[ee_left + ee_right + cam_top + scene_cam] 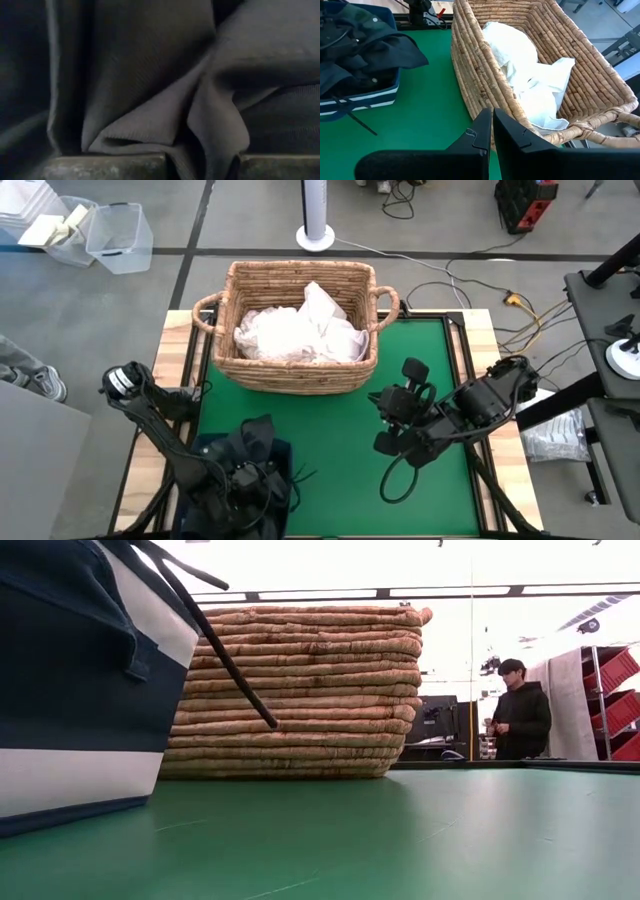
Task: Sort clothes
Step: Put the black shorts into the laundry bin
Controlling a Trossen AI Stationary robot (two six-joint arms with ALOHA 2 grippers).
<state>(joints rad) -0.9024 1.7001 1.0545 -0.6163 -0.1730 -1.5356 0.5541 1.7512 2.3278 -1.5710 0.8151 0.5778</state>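
Observation:
White clothes [300, 330] [530, 85] lie heaped inside the tan wicker basket [295, 372] at the table's far middle. Dark clothes [245, 445] [365, 50] are piled in the navy bin [365, 97] [70, 690] at the near left. My left gripper [245, 478] [202, 165] is down in that dark pile, shut on a fold of it. My right gripper [385, 405] [491, 132] hovers over the green mat on the right with its fingers shut and empty, pointing toward the basket. My left gripper pinches a fold of a dark garment [200, 145] between its two fingers [105, 167]. It comes from above, pointing down into the bin. Creases in the cloth run together toward the gap. The rest of the garment lies slack on the pile.
A black cable loop [400, 475] hangs over the green mat [330, 440] from my right arm. A dark cord [230, 670] hangs from the bin toward the basket [300, 690]. A person [520, 710] stands in the room beyond the table. Bare mat lies between bin and basket.

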